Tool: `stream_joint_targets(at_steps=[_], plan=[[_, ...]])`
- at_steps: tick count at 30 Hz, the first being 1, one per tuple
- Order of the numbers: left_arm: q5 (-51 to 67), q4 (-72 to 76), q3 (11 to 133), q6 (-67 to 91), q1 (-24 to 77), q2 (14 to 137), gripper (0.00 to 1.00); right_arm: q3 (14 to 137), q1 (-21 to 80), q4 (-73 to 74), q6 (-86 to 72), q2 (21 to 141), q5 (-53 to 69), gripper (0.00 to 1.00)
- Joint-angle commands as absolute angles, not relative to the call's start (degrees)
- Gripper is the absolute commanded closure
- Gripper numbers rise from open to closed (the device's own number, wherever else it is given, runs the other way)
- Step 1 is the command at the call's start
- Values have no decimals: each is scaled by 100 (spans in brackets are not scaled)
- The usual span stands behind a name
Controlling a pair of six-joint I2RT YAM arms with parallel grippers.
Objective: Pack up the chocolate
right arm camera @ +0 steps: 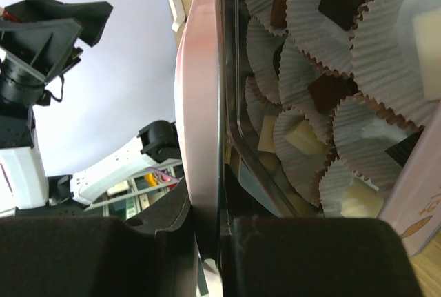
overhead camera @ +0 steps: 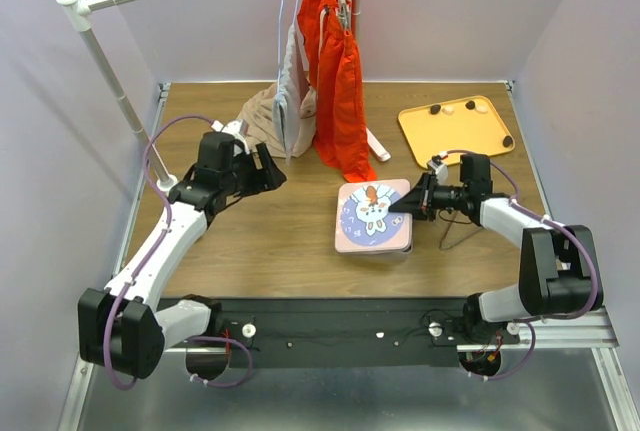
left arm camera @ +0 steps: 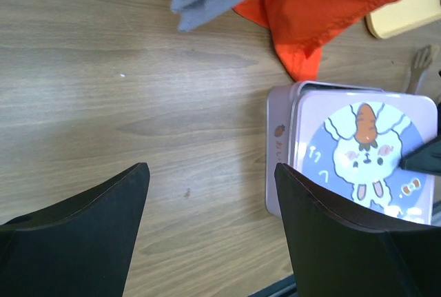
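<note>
- While the right gripper (overhead camera: 408,205) clamps the edge of the rabbit-print lid (right arm camera: 200,138) mid-frame, the lid sits partly off the tin (left arm camera: 278,147).
- Dark and cream chocolate (right arm camera: 329,90) in paper cups (right arm camera: 372,125) inside tin; more pieces on yellow tray (overhead camera: 455,146), upper right.
- Centre-left, left gripper (left arm camera: 210,173) spread wide, holding nothing.

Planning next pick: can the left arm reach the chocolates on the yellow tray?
Probably not: the chocolates lie on the tray far right, past the tin and the right hand gripping its lid.
</note>
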State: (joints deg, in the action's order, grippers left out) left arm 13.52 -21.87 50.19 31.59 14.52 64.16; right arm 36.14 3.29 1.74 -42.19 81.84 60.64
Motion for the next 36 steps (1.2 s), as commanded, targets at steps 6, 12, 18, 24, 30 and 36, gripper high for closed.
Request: stream_joint_targets(at_steps=[6, 12, 18, 24, 30, 36], plan=[[1415, -1303, 5291, 3524, 2950, 7391, 16, 3656, 35, 53, -4245, 8350, 6160, 99], [1687, -686, 5291, 3928, 3471, 7866, 14, 3683, 26, -176, -4403, 8192, 6302, 99], [1380, -729, 5300, 3911, 3533, 7691, 13, 3709, 26, -264, -4579, 7674, 6442, 99], [1345, -914, 5432, 3814, 3542, 7831, 13, 3490, -176, -273, -4676, 7436, 6477, 99], [1345, -870, 5414, 3850, 3542, 7884, 13, 3305, -299, -334, -4606, 7488, 6443, 99], [1362, -870, 5484, 3823, 3551, 7998, 13, 3234, -299, -334, -4535, 7620, 6390, 99]])
